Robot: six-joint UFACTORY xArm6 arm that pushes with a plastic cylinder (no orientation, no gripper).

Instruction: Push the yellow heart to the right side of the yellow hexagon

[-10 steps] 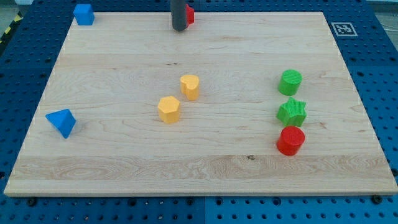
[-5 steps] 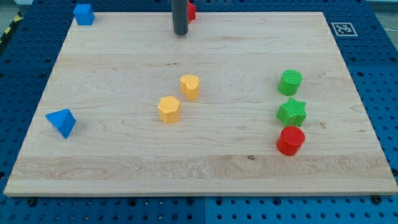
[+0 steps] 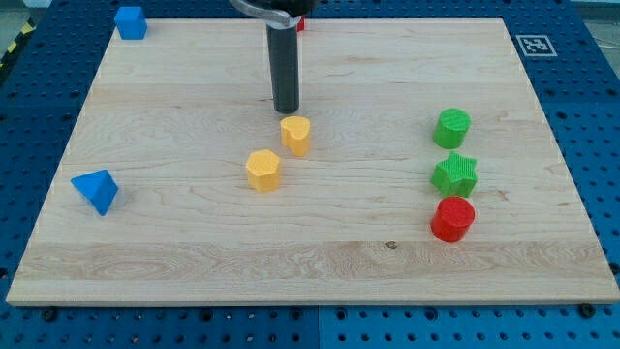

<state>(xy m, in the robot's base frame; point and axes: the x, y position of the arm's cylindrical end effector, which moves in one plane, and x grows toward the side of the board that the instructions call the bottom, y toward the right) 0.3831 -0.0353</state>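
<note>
Robotics lab — blue pegboard bench (image 3: pixel 591 116), fiducial tag (image 3: pixel 534 45), wood board (image 3: pixel 194 242)

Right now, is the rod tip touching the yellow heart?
Apart. The camera view shows a thin strip of bare wood between my tip and the yellow heart just below it.

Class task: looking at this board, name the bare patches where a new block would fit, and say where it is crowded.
Bare: the wide strip between the yellow hexagon and the green star, and the whole bottom edge. Crowded: my tip sits just above the yellow heart; green cylinder, star and red cylinder stack closely at the right.
</note>
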